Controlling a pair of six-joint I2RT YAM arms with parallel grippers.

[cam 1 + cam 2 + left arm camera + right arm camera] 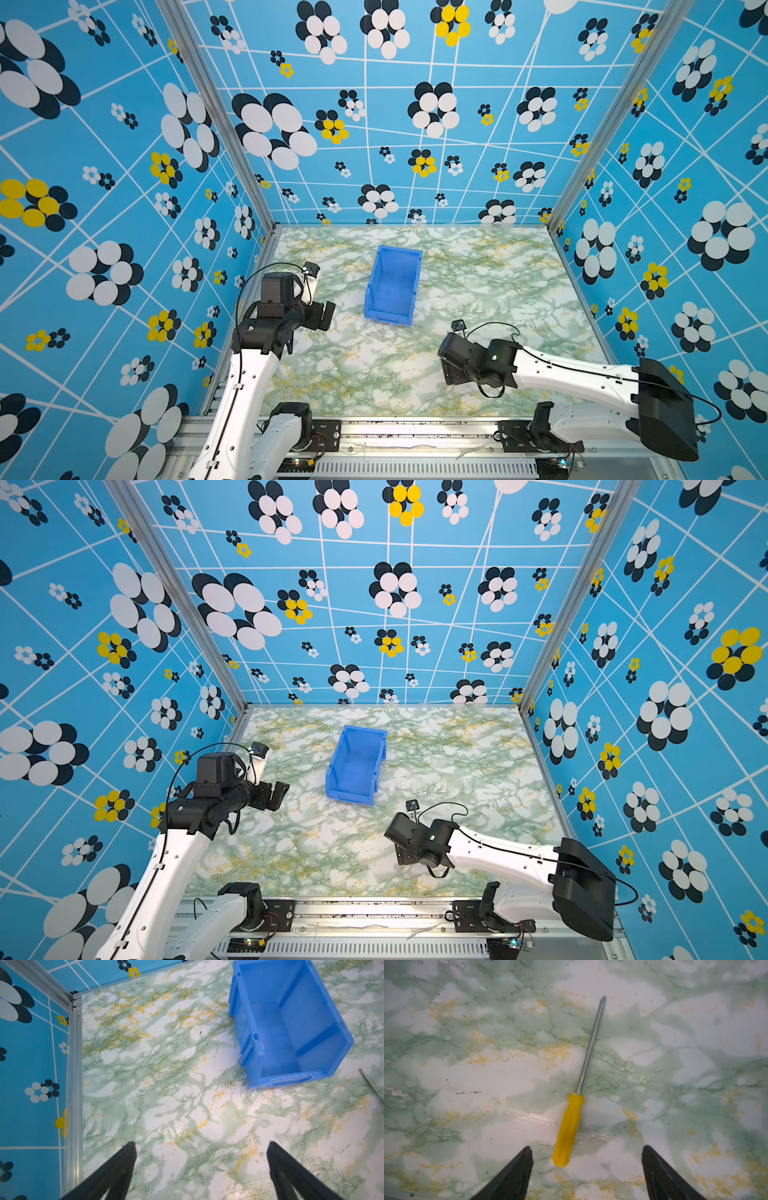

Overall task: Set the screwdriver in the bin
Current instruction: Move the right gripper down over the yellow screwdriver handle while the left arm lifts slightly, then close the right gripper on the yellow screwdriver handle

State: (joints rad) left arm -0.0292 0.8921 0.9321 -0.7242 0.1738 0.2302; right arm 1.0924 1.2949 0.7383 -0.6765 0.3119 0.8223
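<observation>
Right gripper (586, 1153) hangs low over the table (374, 374), fingers spread wide either side of the yellow handle's butt. The screwdriver (581, 1081) lies flat there, untouched. I'd move forward to mid-handle, then close squarely so it can't roll. Left gripper (201, 1145) hovers wide and empty. Beyond, the bin (392, 286) sits empty.
</observation>
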